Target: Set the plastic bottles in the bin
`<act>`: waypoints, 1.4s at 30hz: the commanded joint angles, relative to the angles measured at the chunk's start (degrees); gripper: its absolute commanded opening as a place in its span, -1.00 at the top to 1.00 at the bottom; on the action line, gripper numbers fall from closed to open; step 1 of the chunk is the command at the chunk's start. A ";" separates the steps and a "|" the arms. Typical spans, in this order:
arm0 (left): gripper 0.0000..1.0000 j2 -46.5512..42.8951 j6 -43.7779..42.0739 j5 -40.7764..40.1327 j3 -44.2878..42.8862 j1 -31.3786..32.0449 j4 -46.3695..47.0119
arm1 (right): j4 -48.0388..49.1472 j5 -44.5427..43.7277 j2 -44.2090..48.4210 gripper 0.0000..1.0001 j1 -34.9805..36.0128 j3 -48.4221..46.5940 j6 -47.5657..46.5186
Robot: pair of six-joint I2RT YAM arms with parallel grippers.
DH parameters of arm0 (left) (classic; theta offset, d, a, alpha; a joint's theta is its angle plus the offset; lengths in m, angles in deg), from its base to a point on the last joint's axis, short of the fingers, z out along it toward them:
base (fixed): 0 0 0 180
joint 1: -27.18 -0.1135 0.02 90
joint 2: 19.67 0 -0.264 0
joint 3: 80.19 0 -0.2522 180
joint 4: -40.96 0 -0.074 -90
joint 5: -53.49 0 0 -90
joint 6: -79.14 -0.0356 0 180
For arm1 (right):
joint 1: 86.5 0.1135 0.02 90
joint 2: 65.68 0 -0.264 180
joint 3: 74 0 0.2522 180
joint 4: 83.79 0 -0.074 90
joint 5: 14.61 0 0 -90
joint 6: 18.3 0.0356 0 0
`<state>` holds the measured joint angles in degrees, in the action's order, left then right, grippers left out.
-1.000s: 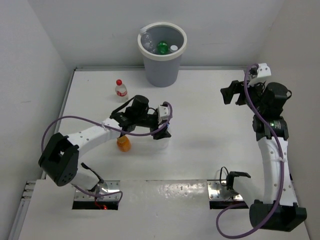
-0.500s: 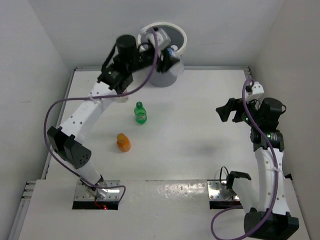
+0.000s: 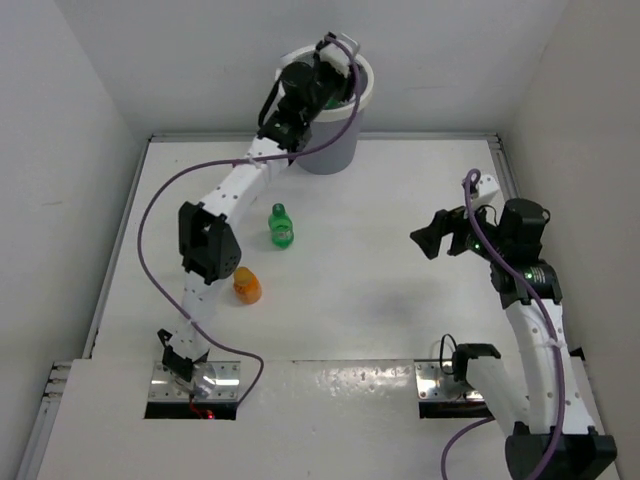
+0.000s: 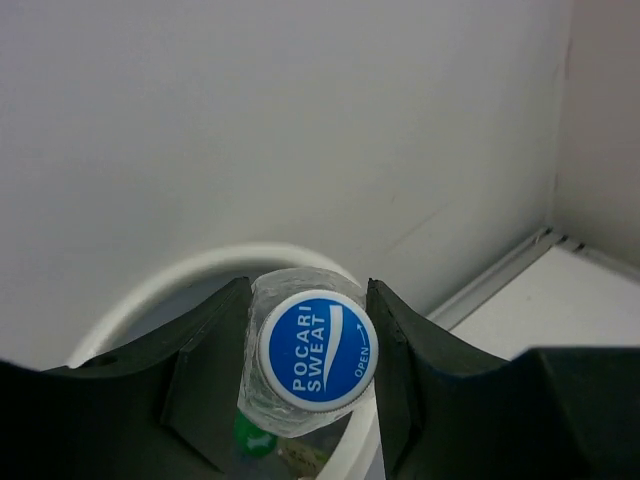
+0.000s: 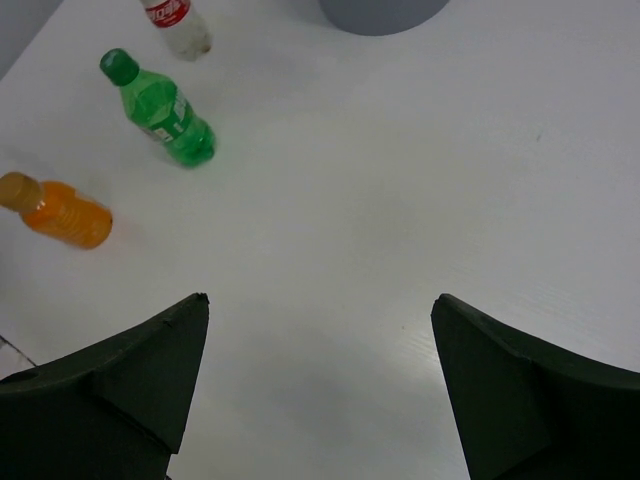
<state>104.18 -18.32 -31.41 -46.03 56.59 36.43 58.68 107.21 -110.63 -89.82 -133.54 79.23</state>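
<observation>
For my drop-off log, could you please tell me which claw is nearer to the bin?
Left. The left claw is right above the bin, shut on a blue-capped bottle; the right claw hangs open above the table, well away from it.

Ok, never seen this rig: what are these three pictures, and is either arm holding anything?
Two robot arms are bolted at the near edge of a white table. The wide picture looks down from above and behind them; the other two come from a camera on each wrist, its dark fingers in view. The left gripper, over the grey bin, is shut on a clear blue-capped bottle. The right gripper hangs open and empty above the table. On the table are a green bottle, an orange bottle and a red-capped bottle.
</observation>
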 commanded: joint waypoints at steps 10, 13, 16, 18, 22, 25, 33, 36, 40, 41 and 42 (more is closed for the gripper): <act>-1.00 7.47 -3.08 -6.86 -5.39 -2.78 7.38 | -4.98 -13.44 -1.45 -0.82 20.61 -2.12 -12.45; -1.00 2.90 -1.60 -6.86 -5.39 -3.57 7.38 | -0.08 -14.85 -2.51 -0.82 23.61 -0.55 -11.49; -1.00 -3.32 2.01 -4.67 -6.01 -5.76 6.07 | 6.36 -16.95 -4.26 -0.82 27.29 1.91 -10.87; -1.00 -6.94 3.16 -3.79 -6.01 -7.17 4.49 | 9.42 -18.62 -6.10 -0.82 30.98 2.10 -11.39; -1.00 -17.66 5.35 -3.17 -4.61 -9.63 0.09 | 15.23 -19.25 -12.16 -0.82 38.88 -1.05 -12.10; -1.00 -28.73 8.07 -5.01 3.37 -13.23 -2.63 | 19.01 -18.80 -18.14 -0.82 45.64 -3.69 -12.28; -1.00 -57.91 11.59 -9.49 34.14 -23.69 -11.50 | 25.33 -16.43 -39.23 -0.79 55.95 -18.11 -2.82; -1.00 -69.33 12.64 -14.58 44.77 -25.10 -17.05 | 29.12 -17.57 -45.22 -0.79 58.40 -21.80 -0.25; -1.00 -78.66 14.05 -18.90 50.42 -26.59 -24.42 | 32.03 -18.19 -51.90 -0.79 61.23 -25.66 0.46; -1.00 -79.81 14.93 -18.90 51.29 -27.73 -26.96 | 32.55 -18.10 -55.04 -0.79 61.58 -26.20 1.25; -1.00 -80.78 14.93 -18.29 51.91 -28.96 -27.86 | 32.65 -18.01 -56.11 -0.79 62.19 -27.33 1.87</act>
<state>24.97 -5.62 -46.97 4.38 30.27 16.28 86.57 89.24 -163.57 -29.16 -157.03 77.85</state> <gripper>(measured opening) 0.997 0.897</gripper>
